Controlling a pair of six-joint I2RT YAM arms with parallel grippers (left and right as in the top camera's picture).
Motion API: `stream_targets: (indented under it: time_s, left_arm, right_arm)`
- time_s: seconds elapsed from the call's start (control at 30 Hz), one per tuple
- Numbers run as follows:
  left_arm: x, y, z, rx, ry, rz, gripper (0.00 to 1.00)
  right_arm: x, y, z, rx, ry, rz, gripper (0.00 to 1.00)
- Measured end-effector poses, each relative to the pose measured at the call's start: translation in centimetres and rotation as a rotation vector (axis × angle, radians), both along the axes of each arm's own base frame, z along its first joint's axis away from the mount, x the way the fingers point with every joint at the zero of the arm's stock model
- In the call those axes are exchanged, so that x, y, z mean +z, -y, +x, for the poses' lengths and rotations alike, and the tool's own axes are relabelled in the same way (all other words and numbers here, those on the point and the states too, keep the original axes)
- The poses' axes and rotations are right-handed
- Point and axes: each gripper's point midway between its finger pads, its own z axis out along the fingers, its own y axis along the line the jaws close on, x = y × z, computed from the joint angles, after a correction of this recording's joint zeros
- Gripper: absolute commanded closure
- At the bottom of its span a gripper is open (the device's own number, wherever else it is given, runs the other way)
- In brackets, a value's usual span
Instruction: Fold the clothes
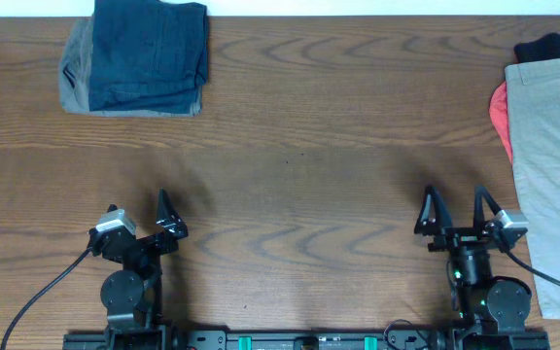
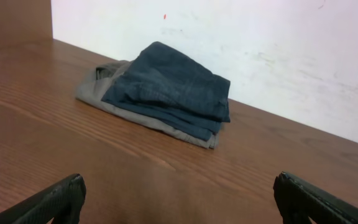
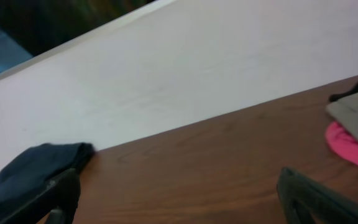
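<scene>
The navy-blue shorts point(image 1: 149, 53) lie folded at the far left of the table, stacked on a grey-olive folded garment point(image 1: 74, 73). The left wrist view shows the navy shorts point(image 2: 173, 84) on the grey garment point(image 2: 95, 90) against the white wall. The shorts' edge also shows in the right wrist view point(image 3: 36, 165). My left gripper point(image 1: 139, 209) point(image 2: 179, 186) is open and empty near the front edge, well short of the stack. My right gripper point(image 1: 455, 204) point(image 3: 179, 180) is open and empty at the front right.
Beige khaki trousers point(image 1: 552, 146) point(image 3: 356, 109) lie along the right edge, over a pink-red cloth point(image 1: 499, 112) point(image 3: 350, 146) and a black cloth point(image 1: 552, 46). The wooden table point(image 1: 299, 146) ends at a white wall at the back.
</scene>
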Motion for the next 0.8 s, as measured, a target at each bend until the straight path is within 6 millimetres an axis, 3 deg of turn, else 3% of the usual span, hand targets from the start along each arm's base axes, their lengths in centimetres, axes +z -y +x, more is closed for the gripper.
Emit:
stream_targets:
  time_s: [0.37, 0.5, 0.8]
  left_arm:
    - [0.0, 0.0, 0.0, 0.000, 0.000, 0.000, 0.02]
    - [0.0, 0.0, 0.0, 0.000, 0.000, 0.000, 0.02]
    - [0.0, 0.0, 0.0, 0.000, 0.000, 0.000, 0.02]
  right_arm:
    - [-2.0, 2.3, 0.3, -0.132, -0.048, 0.007, 0.01]
    - [-4.6, 2.5, 0.2, -0.148, -0.152, -0.008, 0.01]
    - [-4.7, 1.8, 0.2, -0.108, -0.157, -0.095, 0.01]
